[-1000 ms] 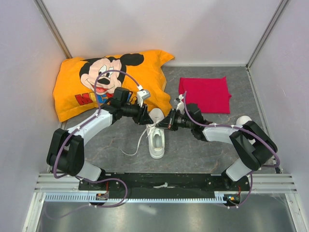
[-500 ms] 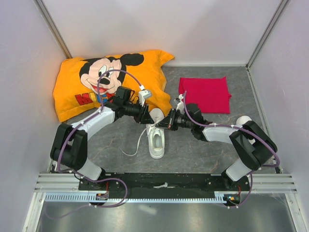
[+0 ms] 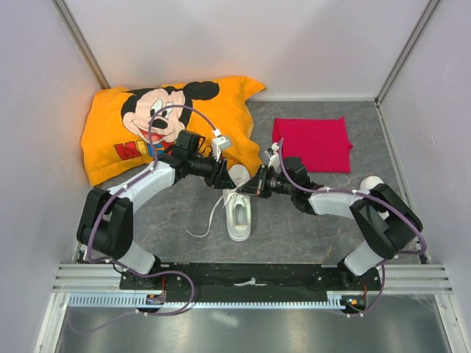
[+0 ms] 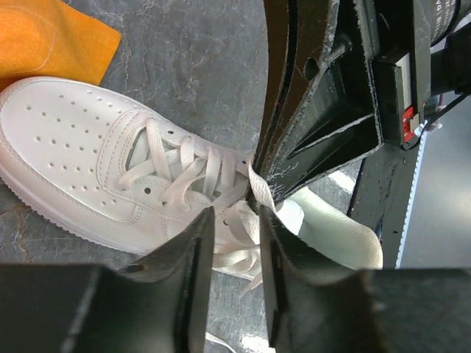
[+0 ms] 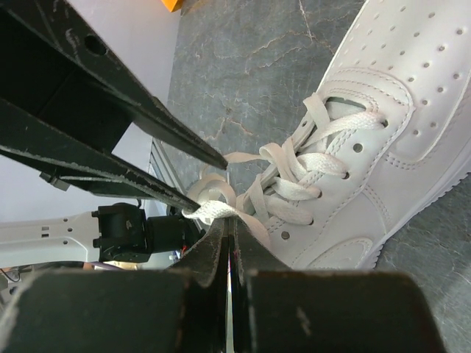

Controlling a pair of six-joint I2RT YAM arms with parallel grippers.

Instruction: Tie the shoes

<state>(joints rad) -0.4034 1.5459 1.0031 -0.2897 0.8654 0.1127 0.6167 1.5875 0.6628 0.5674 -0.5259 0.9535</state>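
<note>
An orange pillow [image 3: 147,132] lies at the far left of the grey worktop [image 3: 309,213]. At the middle sits a white shoe [image 3: 238,217], toe toward the pillow, with a red cloth [image 3: 313,143] at the far right. The left gripper [image 4: 234,220] has its jaws partly apart, straddling a loop of the laces [image 4: 184,165]. The right gripper [image 5: 228,220] meets it from the right, jaws pressed together on a lace strand. From above, both grippers hide part of the laces. Whether the left jaws touch the loop is unclear.
</note>
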